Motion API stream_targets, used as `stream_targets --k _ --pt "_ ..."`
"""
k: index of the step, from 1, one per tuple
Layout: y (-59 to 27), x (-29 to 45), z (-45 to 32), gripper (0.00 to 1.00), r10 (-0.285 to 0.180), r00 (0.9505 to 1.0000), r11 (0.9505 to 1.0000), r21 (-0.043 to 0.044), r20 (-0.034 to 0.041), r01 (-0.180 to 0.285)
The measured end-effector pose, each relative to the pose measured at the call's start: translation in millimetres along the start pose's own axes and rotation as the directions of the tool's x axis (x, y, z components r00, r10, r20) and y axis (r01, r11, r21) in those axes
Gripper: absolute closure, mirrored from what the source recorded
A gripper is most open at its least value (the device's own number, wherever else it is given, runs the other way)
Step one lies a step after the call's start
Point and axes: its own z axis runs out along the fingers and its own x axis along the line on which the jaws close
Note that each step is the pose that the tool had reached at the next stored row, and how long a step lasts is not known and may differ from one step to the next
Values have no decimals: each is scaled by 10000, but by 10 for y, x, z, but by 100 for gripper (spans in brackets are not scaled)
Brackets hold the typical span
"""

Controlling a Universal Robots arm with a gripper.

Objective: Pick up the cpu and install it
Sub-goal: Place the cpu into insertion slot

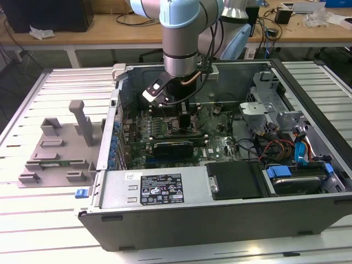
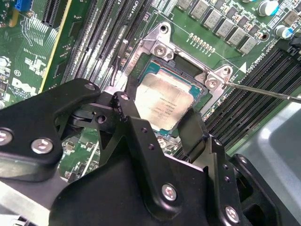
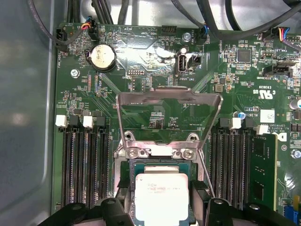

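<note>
Recorded cpu (image 3: pixel 162 195) in socket on motherboard (image 3: pixel 141 61), inside computer case (image 1: pixel 220 220). Found load plate (image 3: pixel 169 113) hinged up beside socket, memory slots (image 3: pixel 80 165) flanking both sides. Located gripper (image 2: pixel 162 113) directly over cpu. Logged fixture board (image 1: pixel 55 148) on table (image 1: pixel 33 220), beside case at the exterior view's left.

One cpu (image 3: pixel 162 200), one case (image 1: pixel 220 228), one arm (image 1: pixel 179 33).

A pale slatted metal table (image 1: pixel 33 231) lies under even light. Behind it stands a wooden workbench (image 1: pixel 110 25) on white legs (image 1: pixel 72 55) — cables (image 1: pixel 135 19) strewn on top, a black box (image 1: pixel 49 14) at the exterior view's left, dark floor (image 1: pixel 99 55) beneath.
</note>
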Motion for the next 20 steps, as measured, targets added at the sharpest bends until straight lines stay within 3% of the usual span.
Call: stream_targets --k 8,10,20 --pt "1 -1 -36 38 0 10000 10000 -1 -1 0" --pt "2 -1 -39 47 1 10000 10000 -1 -1 -1" --pt "1 -2 -39 47 127 9999 9999 5 5 -127"
